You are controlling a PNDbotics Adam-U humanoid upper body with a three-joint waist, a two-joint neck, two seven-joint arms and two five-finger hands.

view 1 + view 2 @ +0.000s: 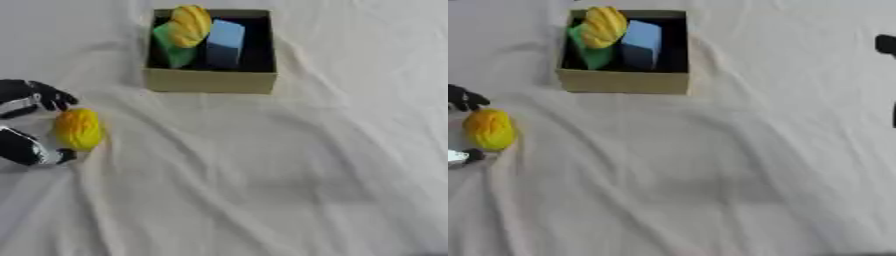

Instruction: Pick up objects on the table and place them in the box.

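Partly cropped left hand (26, 120) around yellow object (79, 130)

- No text, label, brand, number or sign can be read anywhere in either view.
- The box (210, 80) shows plain tan walls with no print.
- The blue block (225, 42), the green thing (171, 49) and the two yellow things (190, 25) (78, 129) carry no markings that can be made out.
- The white cloth (262, 175) is plain.
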